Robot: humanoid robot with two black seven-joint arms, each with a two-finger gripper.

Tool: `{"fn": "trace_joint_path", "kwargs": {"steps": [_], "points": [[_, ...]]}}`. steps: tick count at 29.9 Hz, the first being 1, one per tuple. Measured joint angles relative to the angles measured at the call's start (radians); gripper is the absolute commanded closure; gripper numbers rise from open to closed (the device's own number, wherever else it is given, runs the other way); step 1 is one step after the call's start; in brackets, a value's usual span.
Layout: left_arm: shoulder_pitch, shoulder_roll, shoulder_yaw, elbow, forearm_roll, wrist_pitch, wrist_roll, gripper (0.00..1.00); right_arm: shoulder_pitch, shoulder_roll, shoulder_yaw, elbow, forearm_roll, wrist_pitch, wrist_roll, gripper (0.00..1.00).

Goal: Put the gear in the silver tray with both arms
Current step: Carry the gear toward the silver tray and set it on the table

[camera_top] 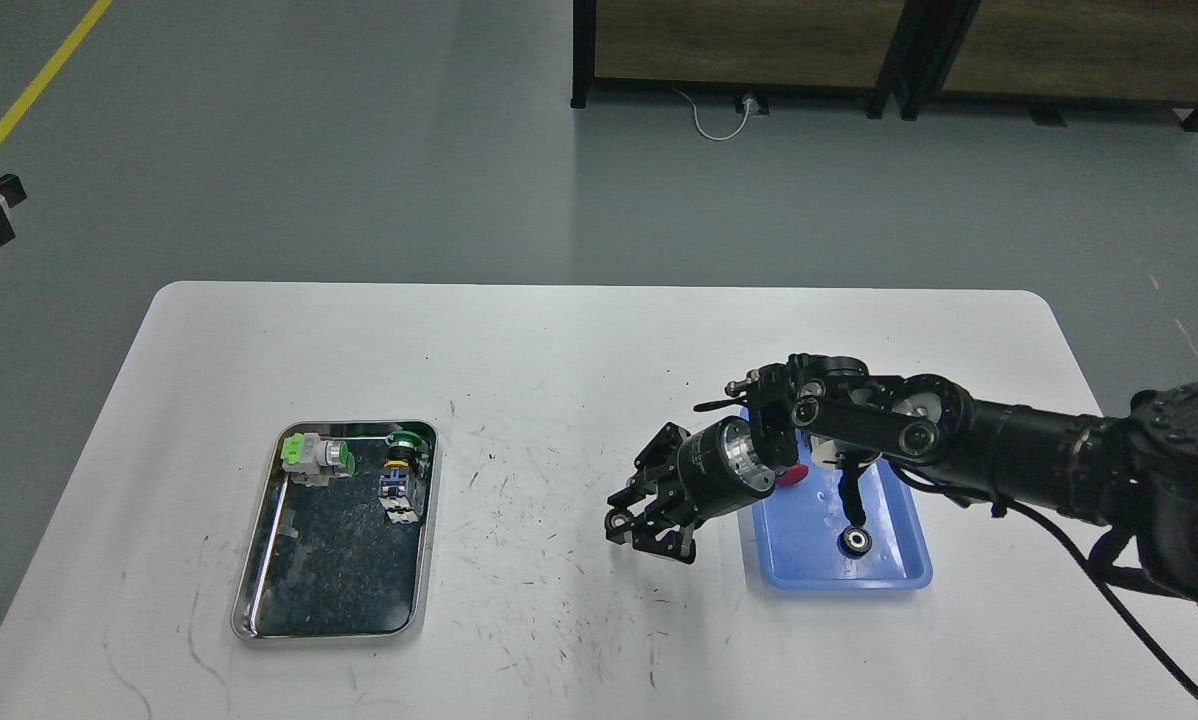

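My right end effector (649, 520) rests nearly closed on a small black gear, just left of the blue tray (899, 575); another gear (854, 541) sits inside it, silver tray (259, 560) far left.

A white, scuffed tabletop (579, 340) with rounded corners carries two things — the silver tray (252, 560) at left and a blue tray (899, 578) at right, well apart.

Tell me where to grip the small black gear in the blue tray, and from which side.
Grip the gear across its outer rim, coming straight down from above. It seems to lie flat on the blue tray floor with its bore facing up, clear of the walls, so jaws should fit on either side. The right gripper is nearest, just left of the tray.
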Motion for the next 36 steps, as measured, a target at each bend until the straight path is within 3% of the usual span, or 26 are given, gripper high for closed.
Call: {"fn": "trace_joint_path", "kwargs": {"steps": [7, 8, 12, 15, 27, 36], "points": [[0.000, 0.000, 0.000, 0.000, 0.000, 0.000, -0.001, 0.02, 0.025, 0.113, -0.064, -0.032, -0.005, 0.000, 0.000, 0.79], [0.000, 0.000, 0.000, 0.000, 0.000, 0.000, -0.001, 0.02, 0.027, 0.127, -0.070, -0.038, -0.005, 0.000, 0.001, 0.75], [0.000, 0.002, 0.000, 0.000, 0.000, 0.000, -0.002, 0.02, 0.030, 0.177, -0.080, -0.070, -0.004, 0.000, 0.004, 0.42], [0.001, 0.003, 0.001, 0.000, 0.000, 0.000, -0.003, 0.02, 0.030, 0.193, -0.080, -0.093, -0.001, 0.000, 0.008, 0.33], [0.001, 0.011, 0.002, -0.004, 0.000, -0.015, -0.019, 0.02, 0.055, 0.190, -0.066, -0.127, 0.016, 0.000, 0.019, 0.25], [-0.011, 0.009, -0.003, -0.116, 0.104, -0.052, -0.024, 0.02, 0.100, -0.020, -0.001, -0.152, 0.032, 0.000, 0.010, 0.25]]}}
